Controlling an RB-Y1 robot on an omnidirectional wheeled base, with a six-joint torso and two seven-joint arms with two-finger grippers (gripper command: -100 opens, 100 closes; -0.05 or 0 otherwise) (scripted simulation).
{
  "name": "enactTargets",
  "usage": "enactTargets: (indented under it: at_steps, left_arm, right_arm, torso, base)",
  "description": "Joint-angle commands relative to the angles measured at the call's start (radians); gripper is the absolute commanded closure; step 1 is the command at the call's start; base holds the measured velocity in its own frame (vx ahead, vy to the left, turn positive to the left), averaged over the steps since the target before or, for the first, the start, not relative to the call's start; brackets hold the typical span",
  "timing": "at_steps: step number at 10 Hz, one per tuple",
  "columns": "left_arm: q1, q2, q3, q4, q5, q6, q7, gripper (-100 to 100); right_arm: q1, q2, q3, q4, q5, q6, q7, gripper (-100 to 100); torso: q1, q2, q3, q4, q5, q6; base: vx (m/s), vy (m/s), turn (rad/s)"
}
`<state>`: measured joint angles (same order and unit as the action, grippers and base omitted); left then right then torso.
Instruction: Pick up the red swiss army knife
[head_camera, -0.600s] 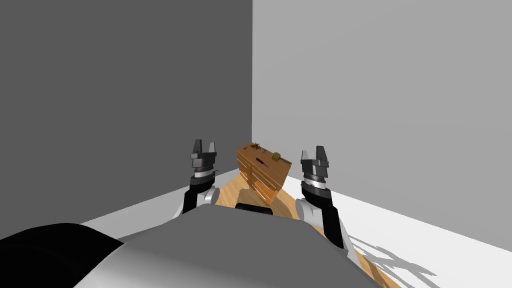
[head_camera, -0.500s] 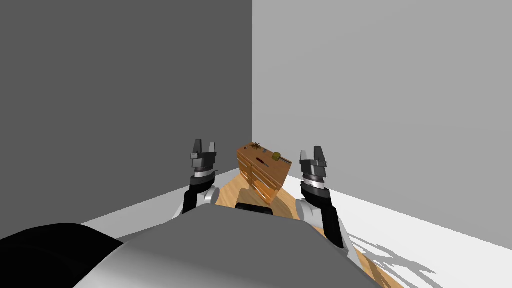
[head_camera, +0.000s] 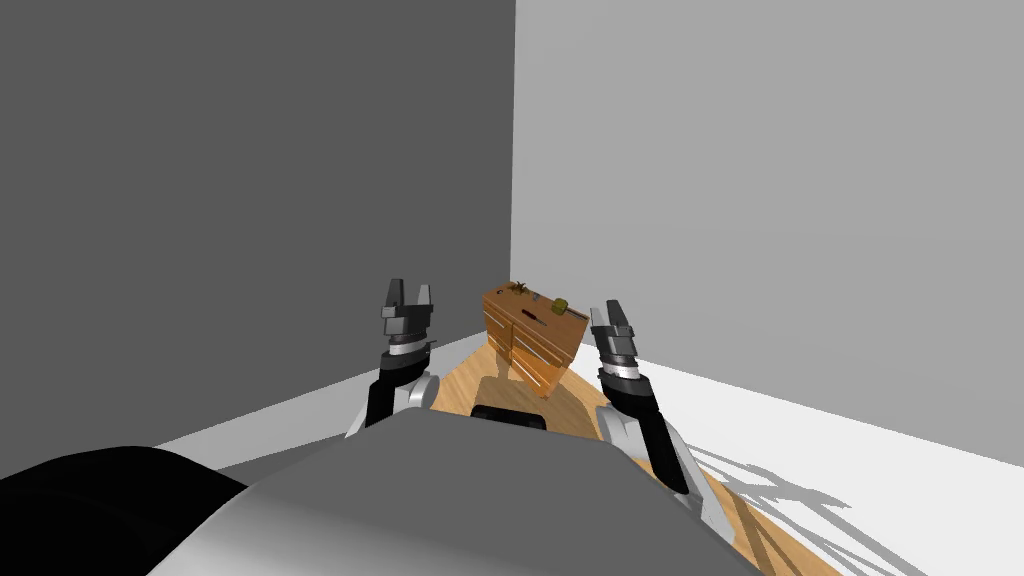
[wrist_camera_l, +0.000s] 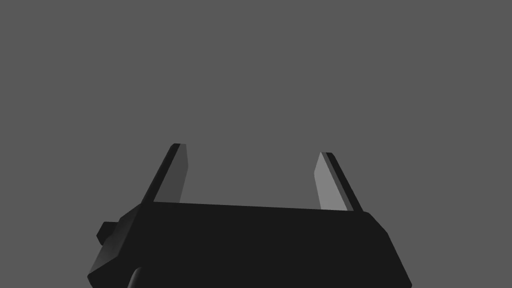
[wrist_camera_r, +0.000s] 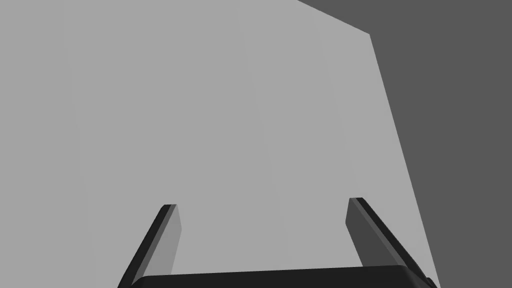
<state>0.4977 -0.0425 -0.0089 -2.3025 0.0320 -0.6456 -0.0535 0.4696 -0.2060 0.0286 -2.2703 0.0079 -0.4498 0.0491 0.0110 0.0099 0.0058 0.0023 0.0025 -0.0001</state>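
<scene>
knife (head_camera: 531, 317) on dresser (head_camera: 525, 352), well apart from your left gripper (head_camera: 409, 292), right gripper (head_camera: 612, 312); both fingers apart, empty. to do: approach, grasp, lift.

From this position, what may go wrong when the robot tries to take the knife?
1. The knife is tiny and lies on the dresser top near a yellow thing; reaching fingers might knock that.
2. The left gripper and right gripper, both open, are well short of the dresser in the head view; a long approach may drift off such a small target.
</scene>
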Motion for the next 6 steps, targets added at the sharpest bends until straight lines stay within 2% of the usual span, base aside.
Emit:
enactTargets:
  at_steps: [1, 2, 4, 5, 6]
  left_arm:
    - [0.000, 0.000, 0.000, 0.000, 0.000, 0.000, 0.000, 0]
    - [0.000, 0.000, 0.000, 0.000, 0.000, 0.000, 0.000, 0]
    - [0.000, 0.000, 0.000, 0.000, 0.000, 0.000, 0.000, 0]
    - [0.000, 0.000, 0.000, 0.000, 0.000, 0.000, 0.000, 0]
    - [0.000, 0.000, 0.000, 0.000, 0.000, 0.000, 0.000, 0]
  right_arm:
    - [0.001, -0.050, 0.006, 0.036, 0.012, -0.014, -0.007, -100]
    - [0.001, -0.062, 0.006, 0.036, 0.012, -0.014, -0.007, -100]
    - [0.001, -0.130, 0.019, 0.089, 0.032, -0.030, -0.013, -100]
    - [0.001, -0.141, 0.019, 0.089, 0.032, -0.030, -0.013, -100]
    - [0.000, -0.179, 0.027, 0.119, 0.043, -0.038, -0.015, -100]
  torso:
    - [0.000, 0.000, 0.000, 0.000, 0.000, 0.000]
    - [0.000, -0.002, -0.001, 0.000, 0.000, 0.000]
    - [-0.004, -0.005, -0.003, -0.001, -0.001, 0.000]
    - [-0.003, -0.004, -0.002, -0.001, -0.001, 0.000]
    - [-0.005, -0.004, -0.003, -0.001, -0.001, 0.000]
  base:
    - [-0.114, 0.162, 0.014]
    - [-0.071, 0.108, 0.002]
    - [-0.082, 0.115, 0.034]
    - [-0.080, 0.092, 0.009]
    - [-0.060, 0.111, 0.047]
